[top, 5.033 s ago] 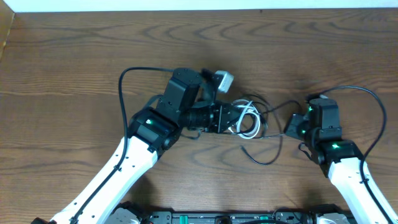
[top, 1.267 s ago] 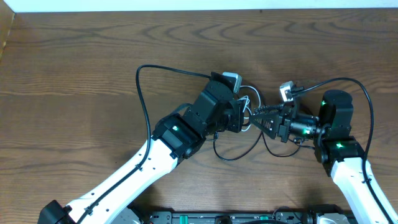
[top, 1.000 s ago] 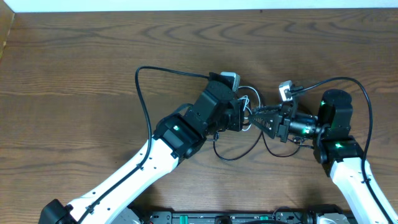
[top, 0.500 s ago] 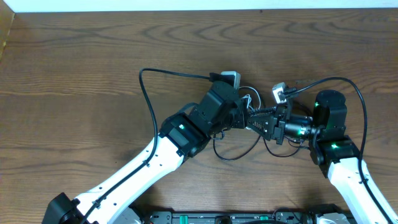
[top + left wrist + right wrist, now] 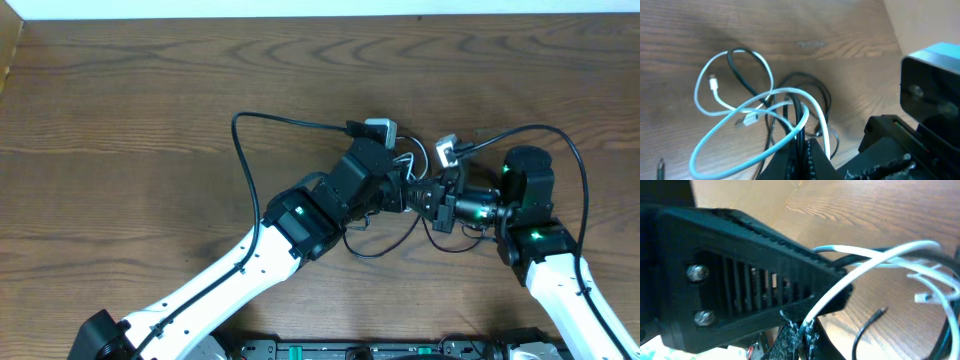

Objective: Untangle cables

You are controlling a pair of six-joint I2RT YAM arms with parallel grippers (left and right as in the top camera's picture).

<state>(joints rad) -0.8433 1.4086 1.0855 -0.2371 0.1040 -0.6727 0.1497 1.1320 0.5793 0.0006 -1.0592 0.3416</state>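
The two arms meet nose to nose over the middle of the desk, a little toward its right edge, and the cables are bunched right there between them. The left pincer comes in from the near-left corner. Its wrist view shows the fingers pressed together at the bottom of the picture, with a strand of the white cable and a black cable running down into them, so the left pincer is clamped on the bundle. The rest of the white cord hangs in open loops above the wood, one flat plug lying inside them.

The right pincer faces it from the right edge. Close up, its padded tips look closed on the white cable. A slack black loop sags toward the near edge under both pincers.
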